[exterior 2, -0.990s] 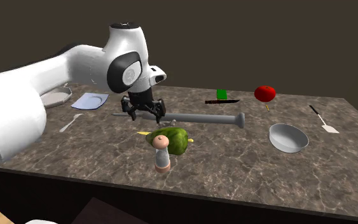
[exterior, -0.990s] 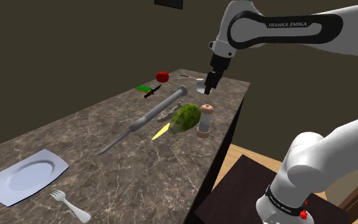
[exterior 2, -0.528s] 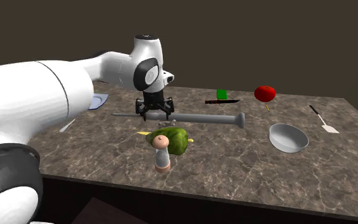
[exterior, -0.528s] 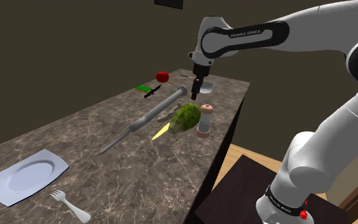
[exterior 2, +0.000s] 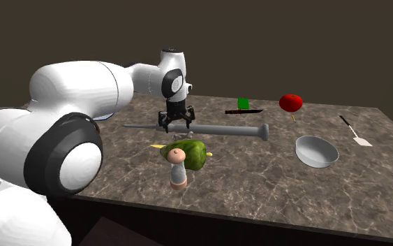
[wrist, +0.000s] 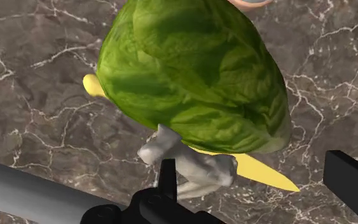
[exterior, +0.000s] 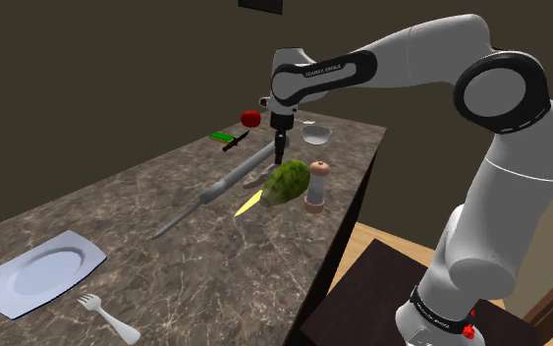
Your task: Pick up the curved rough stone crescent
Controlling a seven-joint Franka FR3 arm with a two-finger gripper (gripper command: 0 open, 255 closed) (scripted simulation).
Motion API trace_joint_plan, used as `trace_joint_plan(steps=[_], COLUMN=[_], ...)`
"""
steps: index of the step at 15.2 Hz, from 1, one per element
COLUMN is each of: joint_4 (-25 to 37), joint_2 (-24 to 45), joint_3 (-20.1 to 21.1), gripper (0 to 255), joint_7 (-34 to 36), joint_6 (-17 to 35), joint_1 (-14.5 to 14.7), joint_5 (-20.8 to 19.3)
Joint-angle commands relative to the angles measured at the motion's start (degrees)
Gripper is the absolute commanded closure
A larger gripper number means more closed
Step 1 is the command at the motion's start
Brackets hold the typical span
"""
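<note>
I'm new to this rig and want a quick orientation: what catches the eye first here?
The big green leafy head at mid-table dominates, a yellow piece poking from under it. A rough pale-grey crescent peeks out beside it, just ahead of the open gripper, which hovers by a long grey bat.

**Veined stone top, rough crescent, dull and bright metal**

The countertop (exterior: 117,211) looks like polished dark marble, brown-grey with thin white veins. The crescent (wrist: 190,167) is pale grey and rough, lumpy like unworked stone. The green head (wrist: 196,70) has a leafy, crinkled skin with a faint sheen. The yellow piece (wrist: 268,176) is smooth and matt. The long rod (exterior 2: 223,129) reads as dull grey metal, the bowl (exterior 2: 317,152) as glossier metal. The plate (exterior: 40,272) is glossy and pale.
</note>
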Motion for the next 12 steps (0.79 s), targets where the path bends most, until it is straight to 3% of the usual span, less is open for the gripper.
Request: trace_joint_plan(steps=[1, 4, 12], joint_4=[4.1, 9.2, 5.3], joint_2=[5.0, 11.0, 12.5], joint_3=[0.4, 1.2, 1.3], gripper=[0, 0, 0], joint_7=[-3.4, -7.3, -7.4], joint_6=[-0.1, -0.4, 4.9], joint_1=[0.3, 0.5, 0.5], joint_5=[0.2, 0.1, 0.4])
